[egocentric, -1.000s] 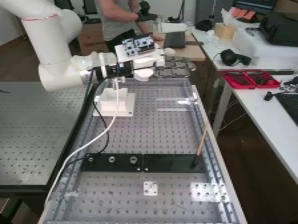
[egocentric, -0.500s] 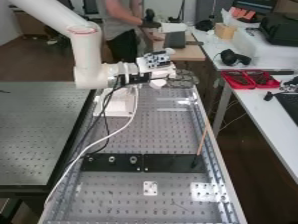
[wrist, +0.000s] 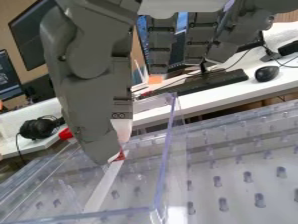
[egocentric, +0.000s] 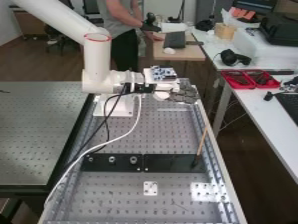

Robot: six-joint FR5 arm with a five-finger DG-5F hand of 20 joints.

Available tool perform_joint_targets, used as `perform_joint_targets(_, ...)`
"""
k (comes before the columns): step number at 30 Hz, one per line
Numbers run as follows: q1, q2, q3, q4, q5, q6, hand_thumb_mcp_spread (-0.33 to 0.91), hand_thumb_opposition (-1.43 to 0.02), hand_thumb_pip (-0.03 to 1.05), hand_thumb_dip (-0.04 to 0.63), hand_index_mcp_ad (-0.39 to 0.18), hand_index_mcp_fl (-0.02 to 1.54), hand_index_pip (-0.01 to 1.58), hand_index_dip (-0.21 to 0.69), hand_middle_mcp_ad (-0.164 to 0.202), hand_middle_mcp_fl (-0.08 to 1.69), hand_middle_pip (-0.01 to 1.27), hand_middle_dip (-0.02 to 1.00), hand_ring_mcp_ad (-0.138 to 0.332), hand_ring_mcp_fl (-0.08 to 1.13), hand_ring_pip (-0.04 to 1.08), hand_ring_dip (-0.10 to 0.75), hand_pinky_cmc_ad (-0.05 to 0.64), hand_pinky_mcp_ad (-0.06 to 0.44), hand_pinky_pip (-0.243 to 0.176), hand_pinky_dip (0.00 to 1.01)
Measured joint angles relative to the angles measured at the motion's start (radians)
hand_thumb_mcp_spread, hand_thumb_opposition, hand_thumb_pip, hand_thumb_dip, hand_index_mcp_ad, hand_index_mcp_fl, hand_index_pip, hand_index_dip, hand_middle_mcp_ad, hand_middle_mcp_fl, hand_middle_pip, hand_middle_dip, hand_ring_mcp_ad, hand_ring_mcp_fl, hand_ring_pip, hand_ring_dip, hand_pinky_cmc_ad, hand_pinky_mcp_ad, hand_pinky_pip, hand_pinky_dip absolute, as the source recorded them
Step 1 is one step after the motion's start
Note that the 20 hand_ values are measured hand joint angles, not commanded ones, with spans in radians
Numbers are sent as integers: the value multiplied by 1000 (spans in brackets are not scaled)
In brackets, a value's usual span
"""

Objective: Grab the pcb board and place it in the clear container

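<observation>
Over the far right part of the perforated bench is the hand [egocentric: 182, 94], level and pointing right, its fingers fairly straight. In the wrist view the thumb and long grey fingers of the hand [wrist: 96, 95] hang over the clear container [wrist: 163, 162], whose thin transparent walls rise below them. A small red patch [wrist: 119, 156] shows beside the lowest fingertip; I cannot tell what it belongs to. A blue-and-white circuit board [egocentric: 163, 74] sits on top of the arm's wrist, above the hand's base.
A white block [egocentric: 118, 105] stands below the arm at the bench's far end. Dark plates [egocentric: 143, 163] cross the bench, with a thin orange stick [egocentric: 201, 141] leaning at their right. Red trays [egocentric: 249, 79] lie on the right table. Cables hang from the arm.
The hand has come down the high view and slightly right, from beyond the bench's far end to over its far right part. The arm's upper links have swung right with it.
</observation>
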Motion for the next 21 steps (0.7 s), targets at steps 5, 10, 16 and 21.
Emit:
perform_joint_targets(5,-4,-1,0,-17,4,-2,675,-871,346,237,-213,407,1189,244,42,101,136,157,136,44,91,37,260,105,-75,190)
perform_joint_targets(10,-11,15,-8,-19,7,-6,620,-864,349,237,-213,326,1159,232,42,93,136,157,136,40,93,37,260,105,-75,190)
perform_joint_targets(16,-21,56,-29,-1,6,-4,623,-852,349,237,-209,304,1126,227,38,80,136,157,138,45,93,37,260,105,-75,190)
perform_joint_targets(21,-41,152,-69,28,1,-10,607,-834,347,237,-209,274,1114,225,42,80,136,157,134,33,93,37,260,105,-75,190)
